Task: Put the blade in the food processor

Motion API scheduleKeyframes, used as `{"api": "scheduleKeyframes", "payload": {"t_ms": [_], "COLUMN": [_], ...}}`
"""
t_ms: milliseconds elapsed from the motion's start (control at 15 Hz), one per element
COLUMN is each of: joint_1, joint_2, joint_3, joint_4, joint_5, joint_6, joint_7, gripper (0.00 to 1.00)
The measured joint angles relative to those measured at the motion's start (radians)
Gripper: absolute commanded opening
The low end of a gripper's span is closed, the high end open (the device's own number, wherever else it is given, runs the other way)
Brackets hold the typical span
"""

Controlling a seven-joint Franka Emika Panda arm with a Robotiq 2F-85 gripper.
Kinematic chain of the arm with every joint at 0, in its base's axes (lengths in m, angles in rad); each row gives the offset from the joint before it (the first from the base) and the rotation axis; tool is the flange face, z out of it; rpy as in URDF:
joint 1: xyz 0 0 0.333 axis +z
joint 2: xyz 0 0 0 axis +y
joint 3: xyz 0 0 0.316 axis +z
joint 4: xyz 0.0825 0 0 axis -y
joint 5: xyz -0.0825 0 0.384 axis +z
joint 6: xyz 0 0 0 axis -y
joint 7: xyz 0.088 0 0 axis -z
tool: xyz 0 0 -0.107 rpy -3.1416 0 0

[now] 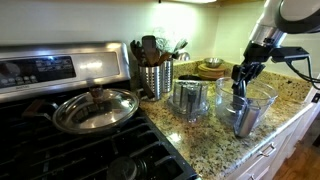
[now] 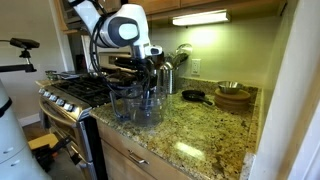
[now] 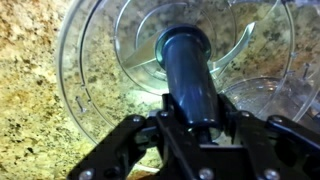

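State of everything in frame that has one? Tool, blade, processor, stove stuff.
tool: shut on the blade's spindle.
blade: held, blades down inside the bowl; cannot tell if seated.
food processor: upright on the counter, no lid on.
pan: on the stove, glass lid on.
utensil holder: upright, filled with utensils.

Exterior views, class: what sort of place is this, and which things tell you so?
Most likely a home kitchen: a gas stove with a pan on it, a granite counter, a holder of utensils.
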Motion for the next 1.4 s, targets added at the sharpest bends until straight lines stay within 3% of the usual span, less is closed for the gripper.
{"api": "scheduleKeyframes", "payload": {"t_ms": [333, 1133, 1400], "joint_1": [-0.004, -0.024, -0.092], "joint_2": [-0.074, -0.087, -0.084], "joint_3": [0.021, 0.054, 0.120], "joint_4": [-0.076, -0.153, -0.151], "joint_5": [-0.083, -0.091, -0.184], "joint_6": [0.091, 0.226, 0.267], "joint_7": [0.116, 0.239, 0.344], "gripper": [0.21, 0.21, 0.21]}}
